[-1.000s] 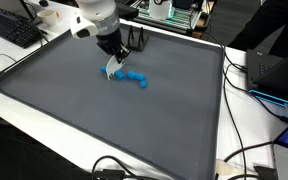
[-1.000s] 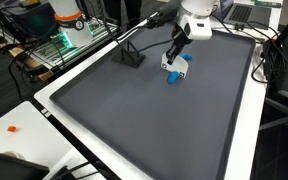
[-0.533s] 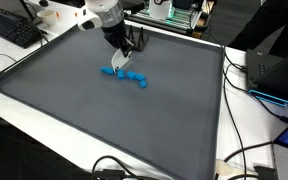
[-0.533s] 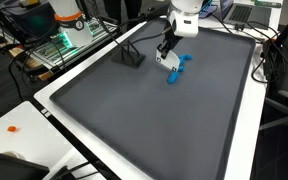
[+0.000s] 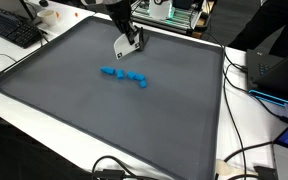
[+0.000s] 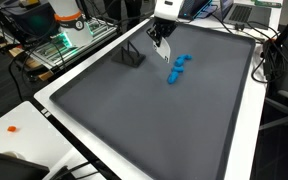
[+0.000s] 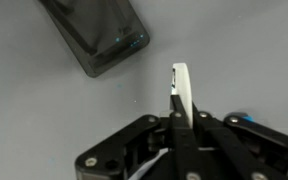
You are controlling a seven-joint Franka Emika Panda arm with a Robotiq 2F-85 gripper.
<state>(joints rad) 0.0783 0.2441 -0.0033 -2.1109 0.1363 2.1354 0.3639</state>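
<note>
Flat on the grey mat (image 5: 104,125), toward its far half: a row of blue dough-like pieces (image 5: 124,75), laid in a slightly bent line and touching nothing else. Shows in both exterior views.

Near it and higher up, the tool (image 5: 122,45): hangs clear of the mat, not touching the blue pieces. Jaws pressed together on a thin white card, which shows between them.

In an exterior view, stands between the blue pieces and a black stand (image 6: 132,55), apart from both. In the wrist view, points the card at bare mat, with the black stand at upper left, well clear of the card.

Under and around the mat: a white surface (image 5: 29,125), with a keyboard (image 5: 12,30) at a far corner.
</note>
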